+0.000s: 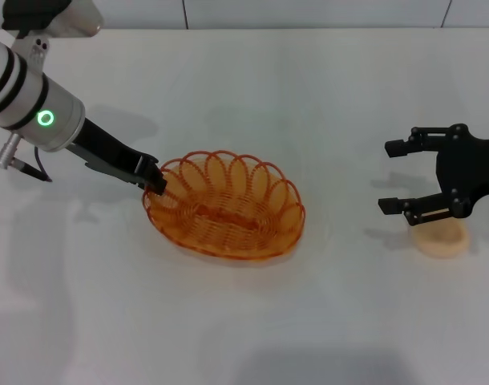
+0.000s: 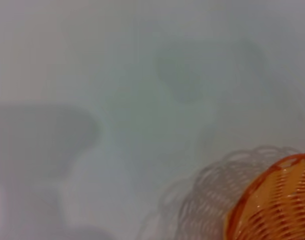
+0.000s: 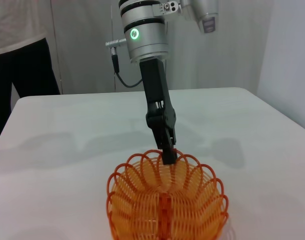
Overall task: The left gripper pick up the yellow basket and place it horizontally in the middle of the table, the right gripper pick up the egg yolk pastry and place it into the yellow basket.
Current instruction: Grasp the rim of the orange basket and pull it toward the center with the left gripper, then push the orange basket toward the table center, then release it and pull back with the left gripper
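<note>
The yellow basket [image 1: 224, 205] rests on the white table [image 1: 244, 337] near its middle, long side across. My left gripper [image 1: 156, 180] is closing on the basket's left rim; the right wrist view shows it [image 3: 168, 155] at the far rim of the basket [image 3: 167, 205]. A corner of the basket [image 2: 277, 205] shows in the left wrist view. The egg yolk pastry [image 1: 441, 239] lies on the table at the right. My right gripper [image 1: 386, 176] is open and empty, just above and left of the pastry, partly covering its top edge.
A person in dark trousers [image 3: 17, 50] stands beyond the table's far corner in the right wrist view. The table's back edge [image 1: 244, 29] meets a tiled wall.
</note>
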Motion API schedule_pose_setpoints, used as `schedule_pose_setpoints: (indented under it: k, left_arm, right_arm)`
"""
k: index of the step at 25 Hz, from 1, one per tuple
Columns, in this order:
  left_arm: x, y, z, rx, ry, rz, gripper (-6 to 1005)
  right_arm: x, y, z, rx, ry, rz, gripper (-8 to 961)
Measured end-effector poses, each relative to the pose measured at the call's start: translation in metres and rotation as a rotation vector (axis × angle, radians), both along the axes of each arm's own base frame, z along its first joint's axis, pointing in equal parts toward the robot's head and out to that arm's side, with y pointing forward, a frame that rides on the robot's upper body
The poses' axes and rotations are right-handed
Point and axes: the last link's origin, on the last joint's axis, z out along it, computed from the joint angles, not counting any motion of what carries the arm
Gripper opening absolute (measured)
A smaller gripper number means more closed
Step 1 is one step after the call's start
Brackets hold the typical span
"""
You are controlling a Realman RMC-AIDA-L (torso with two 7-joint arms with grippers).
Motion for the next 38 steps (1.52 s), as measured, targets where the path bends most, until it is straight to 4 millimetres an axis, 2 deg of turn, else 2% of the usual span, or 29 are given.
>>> schedule_pose_setpoints:
  k: [8,15,21,32,38]
  left_arm:
    - [-0.003,-0.003,-0.004,0.006,-0.01,0.007,61]
    - [0.006,-0.001,0.006,0.054,-0.103,0.026,62]
    - [0.008,-0.002,0.012,0.09,-0.137,0.121,62]
    - [0.033,0.003,-0.013,0.056,-0.148,0.235,66]
    - [0.04,0.007,-0.028,0.053,-0.142,0.281,81]
  right_arm:
    - [0.0,0.0,0.0,0.002,-0.001,0.005,847]
    - [0.0,0.0,0.003,0.011,-0.005,0.013,847]
    - [0.0,-0.001,0.004,0.015,-0.006,0.017,847]
    - [-0.003,-0.001,0.004,0.022,0.004,0.046,846]
    - [-0.003,-0.001,0.004,0.023,0.003,0.051,846]
